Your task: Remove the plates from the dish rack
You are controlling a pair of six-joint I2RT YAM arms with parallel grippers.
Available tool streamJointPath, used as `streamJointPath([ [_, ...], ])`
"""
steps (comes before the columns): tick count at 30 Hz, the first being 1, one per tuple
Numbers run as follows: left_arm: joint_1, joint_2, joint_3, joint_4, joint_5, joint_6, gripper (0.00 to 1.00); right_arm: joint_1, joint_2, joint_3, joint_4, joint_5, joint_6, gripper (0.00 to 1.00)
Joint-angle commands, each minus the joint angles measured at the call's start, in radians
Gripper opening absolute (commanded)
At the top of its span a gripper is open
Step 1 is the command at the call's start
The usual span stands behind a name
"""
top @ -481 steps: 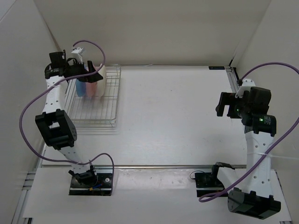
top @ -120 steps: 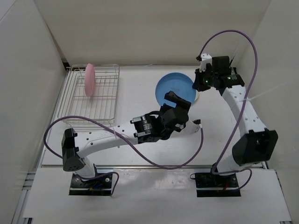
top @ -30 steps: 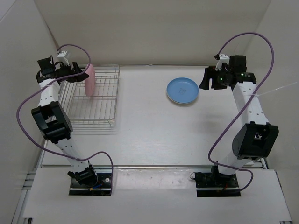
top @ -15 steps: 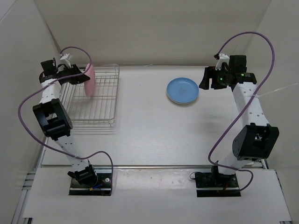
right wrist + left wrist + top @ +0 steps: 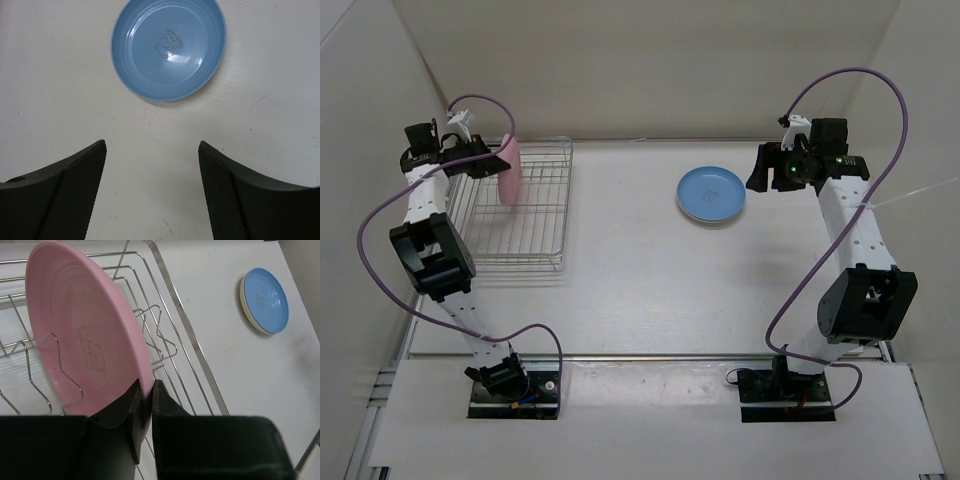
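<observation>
Pink plate (image 5: pixel 85 340) on edge in dish rack (image 5: pixel 525 235) | we see left gripper (image 5: pixel 147 391) pinched on its rim | right gripper (image 5: pixel 150 165) spread wide, empty, over counter (image 5: pixel 60 75) beside blue plate (image 5: pixel 167 47)

place: robot lab | cues: plain white walls (image 5: pixel 640 70); table-bolted arm bases (image 5: pixel 515 385)

The left arm (image 5: pixel 418 205) has swung back to the dish rack (image 5: pixel 535 230), jaws now pinching the pink plate (image 5: pixel 85 330).
</observation>
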Motion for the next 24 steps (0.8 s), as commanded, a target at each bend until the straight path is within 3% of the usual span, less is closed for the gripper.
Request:
streamJointPath([
  [1,0.007,-0.156,0.052,-0.037,0.023,0.023,0.11,0.002,-0.008,0.008,0.008,-0.019,-0.008,0.78],
  [7,-0.002,-0.321,0.136,-0.084,0.044,-0.019,0.11,0.012,0.002,0.028,-0.001,-0.037,-0.008,0.78],
  [10,-0.056,-0.377,0.311,-0.193,-0.043,0.056,0.11,0.021,0.002,0.041,-0.019,-0.037,-0.008,0.78],
  [11,-0.114,-0.430,0.337,-0.253,-0.087,0.160,0.11,0.021,0.002,0.068,-0.031,-0.037,-0.008,0.78],
  [13,-0.209,-0.514,0.289,-0.264,-0.312,0.275,0.11,0.021,0.011,0.091,-0.045,-0.051,-0.008,0.78],
  [14,-0.322,-0.611,0.241,-0.264,-0.386,0.415,0.11,0.021,0.002,0.091,-0.045,-0.060,-0.008,0.78],
  [15,-0.381,-0.657,0.136,-0.264,-0.511,0.485,0.11,0.021,0.002,0.091,-0.045,-0.060,-0.008,0.78],
  [16,-0.431,-0.683,0.117,-0.282,-0.561,0.548,0.11,0.021,-0.009,0.091,-0.054,-0.060,-0.008,0.78],
  [17,-0.521,-0.684,0.150,-0.407,-0.645,0.643,0.11,0.021,-0.023,0.091,-0.054,-0.070,-0.008,0.78],
  [19,-0.611,-0.711,0.061,-0.426,-0.776,0.734,0.11,0.021,-0.037,0.091,-0.067,-0.094,-0.019,0.78],
  [22,-0.856,-0.847,-0.275,-0.387,-1.158,0.985,0.11,0.021,-0.058,0.091,-0.112,-0.157,-0.069,0.78],
  [23,-0.922,-0.892,-0.384,-0.353,-1.380,1.066,0.11,0.021,-0.073,0.102,-0.125,-0.191,-0.095,0.78],
  [24,-1.025,-0.995,-0.499,-0.300,-1.478,1.269,0.11,0.021,-0.084,0.102,-0.125,-0.252,-0.095,0.78],
])
